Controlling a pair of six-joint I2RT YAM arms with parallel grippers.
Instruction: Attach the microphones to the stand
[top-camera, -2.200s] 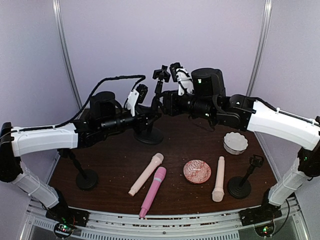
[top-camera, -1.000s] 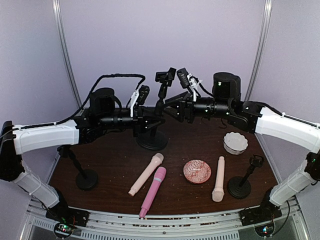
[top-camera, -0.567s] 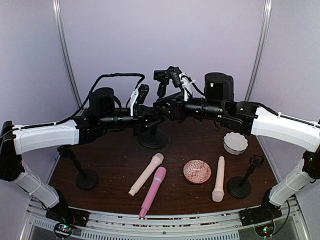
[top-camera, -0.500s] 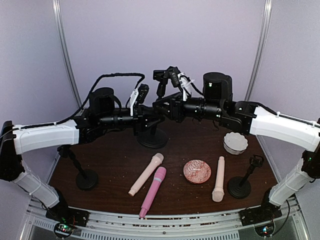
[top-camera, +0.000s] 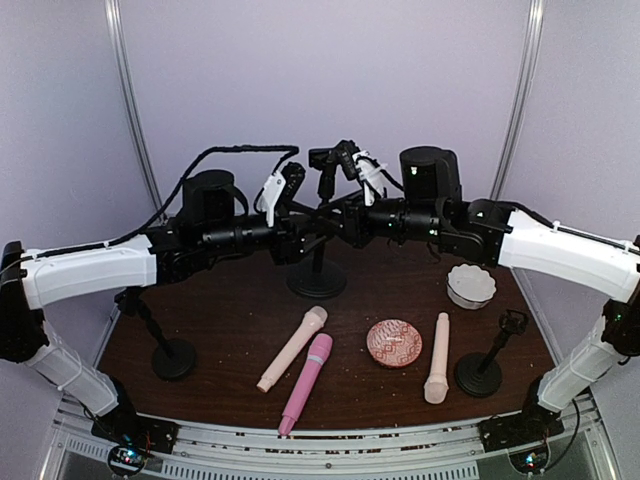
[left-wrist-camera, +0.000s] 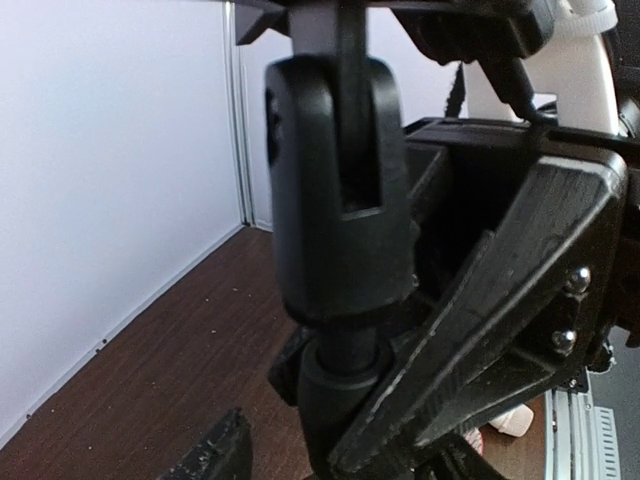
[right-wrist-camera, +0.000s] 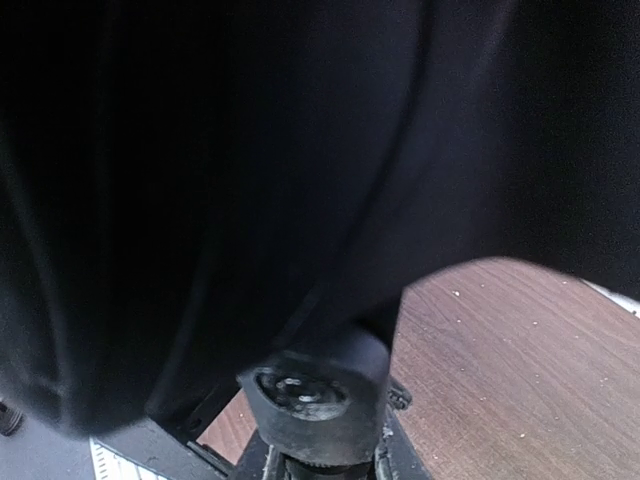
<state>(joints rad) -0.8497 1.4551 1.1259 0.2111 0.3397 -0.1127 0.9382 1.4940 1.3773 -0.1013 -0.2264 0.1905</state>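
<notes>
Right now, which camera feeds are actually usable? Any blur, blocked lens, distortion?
Top view: sharp and evenly lit, microphones and stand clear; the wall rails bow slightly from lens distortion. Left wrist view: the stand's joint fills the frame, soft from closeness; the table behind is readable. Right wrist view: mostly black, something dark right against the lens; only a blurred knob and a patch of table show.

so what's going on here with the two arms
Both arms are working on the middle stand at the back of the table. The right claw is closed on its pole. The left claw is right beside it, but it is opening, not gripping. No mic is attached yet: the left peach mic, the pink mic and the right peach mic lie flat near the front.
</notes>
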